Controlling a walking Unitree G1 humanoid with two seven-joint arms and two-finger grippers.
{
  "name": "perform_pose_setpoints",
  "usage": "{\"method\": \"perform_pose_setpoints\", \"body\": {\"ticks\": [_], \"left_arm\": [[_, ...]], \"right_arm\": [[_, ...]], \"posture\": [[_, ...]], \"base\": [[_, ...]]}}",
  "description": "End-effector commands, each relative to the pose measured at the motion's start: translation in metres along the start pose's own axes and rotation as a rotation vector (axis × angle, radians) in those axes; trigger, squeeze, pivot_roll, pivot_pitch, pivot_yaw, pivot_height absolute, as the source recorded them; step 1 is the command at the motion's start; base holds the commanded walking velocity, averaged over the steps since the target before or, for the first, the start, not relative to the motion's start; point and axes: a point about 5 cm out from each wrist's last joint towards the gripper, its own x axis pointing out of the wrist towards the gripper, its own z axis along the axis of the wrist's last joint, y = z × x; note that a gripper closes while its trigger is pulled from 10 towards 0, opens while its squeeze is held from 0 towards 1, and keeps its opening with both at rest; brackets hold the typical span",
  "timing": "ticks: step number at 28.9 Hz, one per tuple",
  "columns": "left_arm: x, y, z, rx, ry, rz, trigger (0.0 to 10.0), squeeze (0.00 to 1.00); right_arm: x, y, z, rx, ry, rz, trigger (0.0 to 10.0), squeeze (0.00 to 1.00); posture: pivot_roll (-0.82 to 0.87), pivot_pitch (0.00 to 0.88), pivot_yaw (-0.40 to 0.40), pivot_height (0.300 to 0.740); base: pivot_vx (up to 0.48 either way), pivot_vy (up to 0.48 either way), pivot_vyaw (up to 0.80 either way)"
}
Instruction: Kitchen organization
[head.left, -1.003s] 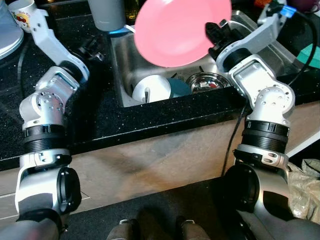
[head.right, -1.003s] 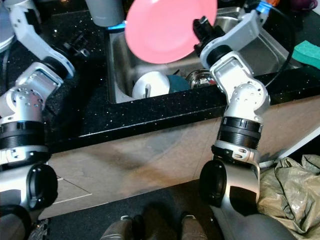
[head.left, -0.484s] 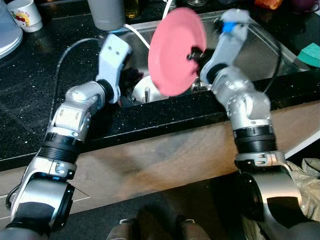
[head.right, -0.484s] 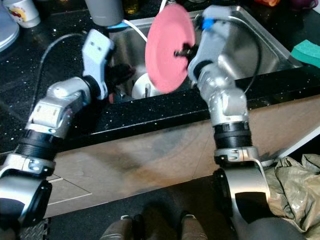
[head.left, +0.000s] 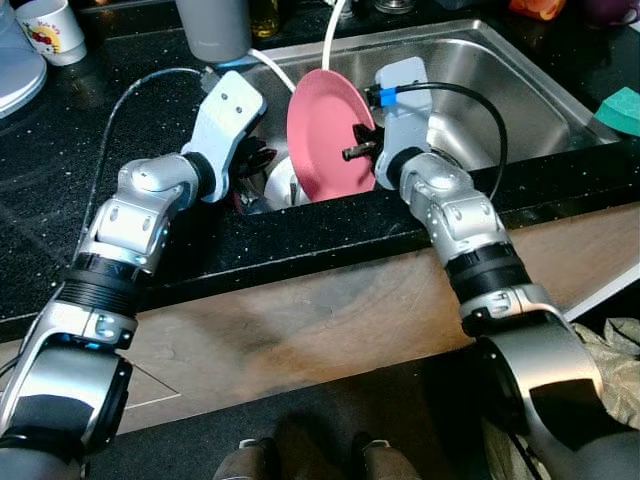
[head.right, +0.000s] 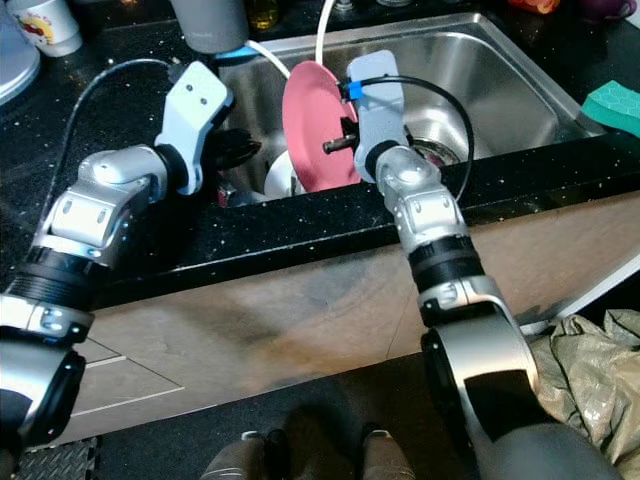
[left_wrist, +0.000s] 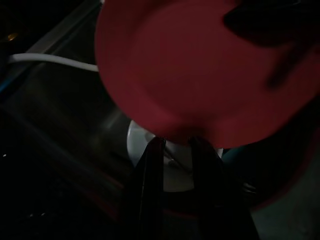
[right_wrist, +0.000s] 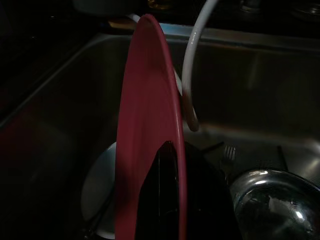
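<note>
Over the sink (head.left: 520, 90), my right gripper (head.left: 352, 152) is clamping the pink plate (head.left: 325, 140) upright by its rim; left gripper (left_wrist: 175, 150) is nearing, fingers slightly parted. Probably light, stiff, slippery: rim hold suits.

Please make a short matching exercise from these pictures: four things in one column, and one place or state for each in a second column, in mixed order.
1. pink plate
2. white mug
3. green sponge
4. steel bowl

a. on the counter, to the right of the sink
b. on the sink floor
c. held on edge by the right gripper
d. on the counter, far left

Pairs: 1-c, 2-d, 3-a, 4-b
</note>
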Motion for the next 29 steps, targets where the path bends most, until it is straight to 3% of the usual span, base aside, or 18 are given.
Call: {"method": "perform_pose_setpoints", "body": {"ticks": [1,8,9,10,11,12,14,15,16,23,25,26,29], "left_arm": [[0.000,-0.003,-0.002,-0.027,-0.005,-0.022,10.0,0.00],[0.001,-0.008,-0.004,-0.035,0.000,-0.060,10.0,0.00],[0.001,-0.008,-0.003,-0.036,-0.001,-0.058,10.0,0.00],[0.001,-0.007,-0.003,-0.035,-0.002,-0.055,10.0,0.00],[0.001,-0.006,-0.003,-0.036,-0.002,-0.049,10.0,0.00],[0.001,-0.005,-0.003,-0.045,0.001,-0.040,10.0,0.00],[0.001,-0.003,-0.003,-0.061,0.009,-0.027,10.0,0.00],[0.001,-0.003,-0.003,-0.065,0.011,-0.025,10.0,0.00],[0.000,0.001,-0.002,-0.061,0.009,0.004,10.0,0.00],[-0.005,0.012,0.000,-0.065,-0.017,0.066,10.0,0.00],[-0.010,0.028,0.006,-0.172,-0.055,0.186,10.0,0.00],[-0.010,0.028,0.006,-0.172,-0.055,0.186,10.0,0.00],[-0.015,0.044,0.013,-0.298,-0.102,0.365,10.0,0.00]], "right_arm": [[0.002,0.006,-0.012,-0.005,0.037,0.029,10.0,0.00],[0.004,0.006,-0.014,-0.012,0.042,0.046,10.0,0.00],[0.004,0.006,-0.014,-0.012,0.040,0.046,10.0,0.20],[0.004,0.005,-0.013,-0.012,0.039,0.045,10.0,0.29],[0.004,0.005,-0.013,-0.012,0.036,0.043,10.0,0.67],[0.004,0.004,-0.013,-0.013,0.034,0.039,10.0,0.82],[0.004,0.002,-0.012,-0.017,0.031,0.026,10.0,0.80],[0.004,0.002,-0.012,-0.018,0.031,0.024,10.0,0.36],[0.004,0.000,-0.010,-0.014,0.017,0.006,10.0,0.00],[0.004,-0.005,-0.003,0.006,-0.032,-0.028,10.0,0.00],[0.001,-0.015,0.014,0.089,-0.138,-0.084,10.0,0.00],[0.001,-0.015,0.014,0.089,-0.138,-0.084,10.0,0.00],[-0.004,-0.023,0.031,0.177,-0.254,-0.124,10.0,0.00]], "posture": [[0.02,0.211,0.029,0.740],[0.02,0.208,0.030,0.740],[0.02,0.208,0.030,0.740],[0.02,0.208,0.030,0.740],[0.02,0.204,0.031,0.740],[0.02,0.204,0.031,0.740],[0.02,0.200,0.029,0.740],[0.02,0.200,0.029,0.740],[0.02,0.196,0.029,0.740],[0.03,0.187,0.031,0.740],[0.03,0.179,0.031,0.740],[0.03,0.179,0.031,0.740],[0.03,0.169,0.034,0.740]], "base": [[0.000,0.000,0.00],[0.000,0.000,0.00],[0.000,0.000,0.00],[0.000,0.000,0.00],[0.000,0.000,0.00],[0.000,0.000,0.00],[0.000,0.000,0.00],[0.000,0.000,0.00],[0.000,0.000,0.00],[0.000,0.000,0.00],[0.000,0.000,0.00],[0.000,0.000,0.00],[0.000,0.000,0.00]]}}
